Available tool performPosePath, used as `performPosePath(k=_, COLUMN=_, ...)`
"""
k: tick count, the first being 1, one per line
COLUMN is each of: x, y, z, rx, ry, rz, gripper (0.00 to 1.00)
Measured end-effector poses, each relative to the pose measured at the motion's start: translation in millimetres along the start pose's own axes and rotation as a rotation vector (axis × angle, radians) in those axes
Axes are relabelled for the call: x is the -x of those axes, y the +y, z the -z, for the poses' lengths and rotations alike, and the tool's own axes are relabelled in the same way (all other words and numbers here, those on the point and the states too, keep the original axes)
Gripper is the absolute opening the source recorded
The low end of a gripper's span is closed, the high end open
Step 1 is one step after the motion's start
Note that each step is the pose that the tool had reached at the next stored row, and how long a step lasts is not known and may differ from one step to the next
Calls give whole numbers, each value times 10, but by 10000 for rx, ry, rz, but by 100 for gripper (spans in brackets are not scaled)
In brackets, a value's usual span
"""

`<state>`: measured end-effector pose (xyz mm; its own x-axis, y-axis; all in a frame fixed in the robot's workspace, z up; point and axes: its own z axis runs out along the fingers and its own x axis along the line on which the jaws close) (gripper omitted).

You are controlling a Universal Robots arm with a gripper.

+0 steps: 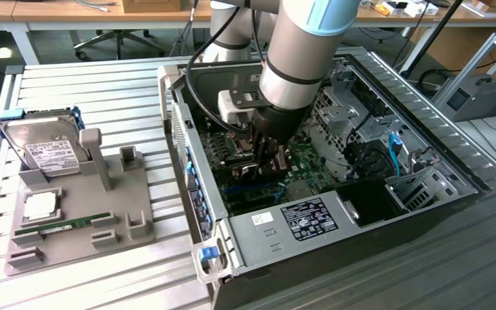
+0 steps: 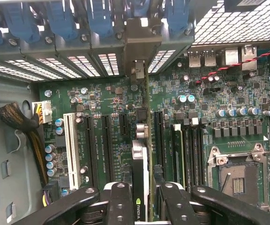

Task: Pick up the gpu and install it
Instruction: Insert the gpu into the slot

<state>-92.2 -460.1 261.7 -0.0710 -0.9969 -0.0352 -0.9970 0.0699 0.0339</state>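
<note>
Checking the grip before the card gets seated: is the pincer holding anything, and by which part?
Yes. The pincer holds the gpu edge-on above the motherboard, clamped on its two flat faces at the edge farthest from the board.

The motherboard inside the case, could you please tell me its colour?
Green; the motherboard shows best in the wrist view.

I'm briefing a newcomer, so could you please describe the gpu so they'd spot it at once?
Inside the open computer case, above the motherboard, the gpu is the thin card held edge-on in the pincer. Unlike the memory stick seated nearby, it bears a green logo.
</note>
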Motion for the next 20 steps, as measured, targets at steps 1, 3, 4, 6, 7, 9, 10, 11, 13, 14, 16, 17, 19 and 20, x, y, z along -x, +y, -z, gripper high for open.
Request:
performPosePath(k=1, x=0, y=0, z=0, rx=0, ry=-1, rz=0, gripper=27)
performPosePath(k=3, x=0, y=0, z=0, rx=0, ry=0, rz=0, gripper=27)
performPosePath(k=4, x=0, y=0, z=0, rx=0, ry=0, rz=0, gripper=27)
performPosePath(k=6, x=0, y=0, z=0, rx=0, ry=0, rz=0, gripper=27)
performPosePath(k=7, x=0, y=0, z=0, rx=0, ry=0, rz=0, gripper=27)
performPosePath(k=9, x=0, y=0, z=0, rx=0, ry=0, rz=0, gripper=27)
performPosePath(k=10, x=0, y=0, z=0, rx=0, ry=0, rz=0, gripper=27)
performPosePath(k=11, x=0, y=0, z=-6, rx=2, ry=1, rz=0, gripper=27)
performPosePath(k=13, x=-1, y=-1, z=-35, rx=19, ry=1, rz=-1, gripper=27)
performPosePath(k=14, x=-2, y=-1, z=-41, rx=24, ry=4, rz=-1, gripper=27)
performPosePath(k=16, x=-1, y=-1, z=-42, rx=24, ry=3, rz=-1, gripper=27)
performPosePath(k=17, x=-1, y=-1, z=-42, rx=23, ry=1, rz=-1, gripper=27)
performPosePath(k=19, x=-2, y=-1, z=-42, rx=23, ry=1, rz=-1, gripper=27)
performPosePath(k=20, x=-1, y=-1, z=-42, rx=23, ry=1, rz=-1, gripper=27)
